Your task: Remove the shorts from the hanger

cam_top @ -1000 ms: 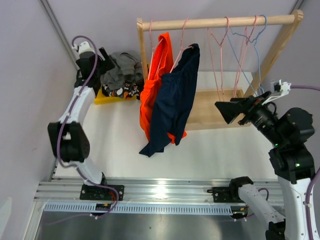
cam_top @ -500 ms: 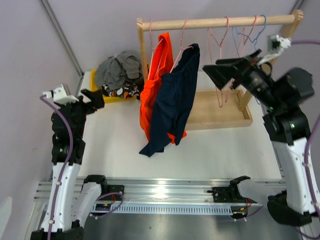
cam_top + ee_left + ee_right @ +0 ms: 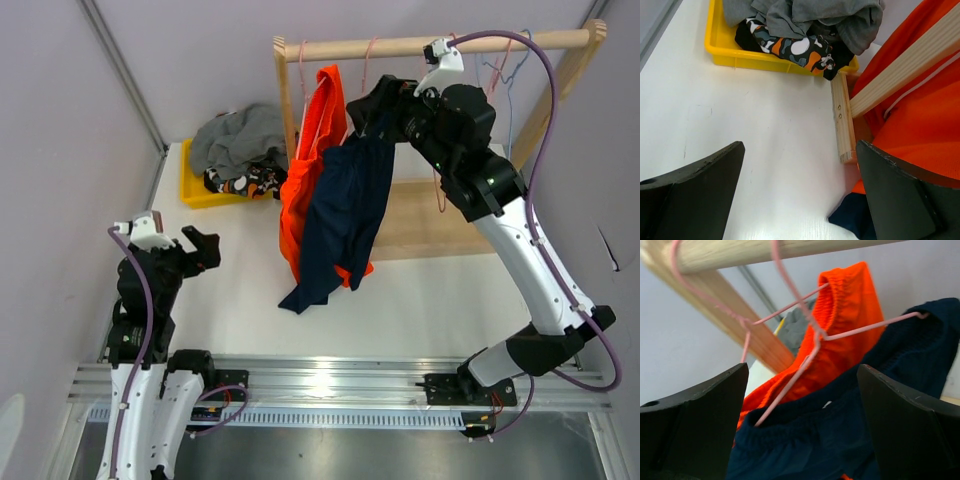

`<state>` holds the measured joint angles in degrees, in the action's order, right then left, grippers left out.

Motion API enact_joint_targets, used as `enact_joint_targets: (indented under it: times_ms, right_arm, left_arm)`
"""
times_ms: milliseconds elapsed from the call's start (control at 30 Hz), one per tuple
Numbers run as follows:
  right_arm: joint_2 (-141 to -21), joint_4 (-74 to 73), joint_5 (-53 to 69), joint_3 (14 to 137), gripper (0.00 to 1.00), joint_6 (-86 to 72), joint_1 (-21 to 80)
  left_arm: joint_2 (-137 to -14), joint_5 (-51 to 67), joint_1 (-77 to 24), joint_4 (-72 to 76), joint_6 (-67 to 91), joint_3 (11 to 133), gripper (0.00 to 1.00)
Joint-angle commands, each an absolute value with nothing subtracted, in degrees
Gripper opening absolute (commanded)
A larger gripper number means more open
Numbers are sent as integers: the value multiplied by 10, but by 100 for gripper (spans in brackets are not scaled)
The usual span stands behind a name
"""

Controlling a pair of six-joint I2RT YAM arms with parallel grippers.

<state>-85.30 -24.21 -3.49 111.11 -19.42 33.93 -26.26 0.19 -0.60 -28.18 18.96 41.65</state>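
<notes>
— Starting with the right end effector (image 3: 366, 108): how wide is it?

— Wide open and holding nothing. In its wrist view the two dark fingers (image 3: 695, 425) stand well apart, and a pink hanger (image 3: 815, 335) and the waistband of the navy shorts (image 3: 840, 440) show in the gap between them. From above it sits right at the top of the navy shorts (image 3: 350, 200), just under the wooden rail (image 3: 430, 45). I cannot tell whether a finger touches the cloth or the wire.

— And the left end effector (image 3: 195, 245)?

— Also spread open and empty, some way above the white desk (image 3: 250, 290), well apart from the rack. Its wrist view shows bare desk (image 3: 740, 125) between the fingers (image 3: 700, 190).

— Where are the shorts, then?

— Two hang on pink hangers at the rail's left end. The bright orange shorts (image 3: 305, 170) are nearer the post, and the navy pair hangs just beside them, overlapping in front. The grey shorts (image 3: 235, 135) lie heaped in the yellow bin (image 3: 197, 195) at the desk's far left corner, on top of the patterned orange, black and white shorts (image 3: 245, 183). The left wrist camera shows that bin (image 3: 725, 50) just beside the rack's wooden foot (image 3: 842, 120), with the grey (image 3: 805, 15) on top of the patterned pair (image 3: 790, 47).

— Anything else on the rail?

— Bare hangers (image 3: 500, 70) towards its right end.
</notes>
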Motion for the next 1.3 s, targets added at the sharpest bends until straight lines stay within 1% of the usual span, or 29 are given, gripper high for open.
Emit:
enact_joint_targets:
  times_ms: [0,333,467,533,567,633,667,767,800,1000,1267]
  right_arm:
    - [-844,-208,-98,1102,96,-185,341]
    - [-898,-179,-102,1104,90,-208,352]
    - [-922,-187,-105,1128,78,-207,360]
    - [-930,-185,-106,1131,63,-207,363]
    - [-930,-184,-106,1133,51,-207,362]
    - [-928,-180,-105,1132,34,-203,364]
    - [-927,-179,-105,1131,19,-202,366]
    - [-918,-178,-107,1128,3,-196,366]
    - [-915,-178,-108,1127,0,-194,366]
    - [-887,-183,-108,1134,0,-176,367]
    - [-859,-192,-99,1180,0,-157,367]
  left_arm:
    - [-259,30,-8,-272,180,412,100]
    - [-258,44,-9,-267,183,408,99]
    - [-260,47,-9,-266,184,408,99]
    - [-259,48,-9,-266,184,407,99]
    - [-258,49,-9,-266,184,407,100]
    - [-258,49,-9,-265,184,406,99]
    - [-259,51,-9,-265,184,406,99]
    - [-266,51,-9,-266,180,407,99]
    - [-270,52,-9,-269,180,406,99]
    - [-277,69,-11,-269,176,410,99]
    - [-277,105,-15,-255,166,410,99]
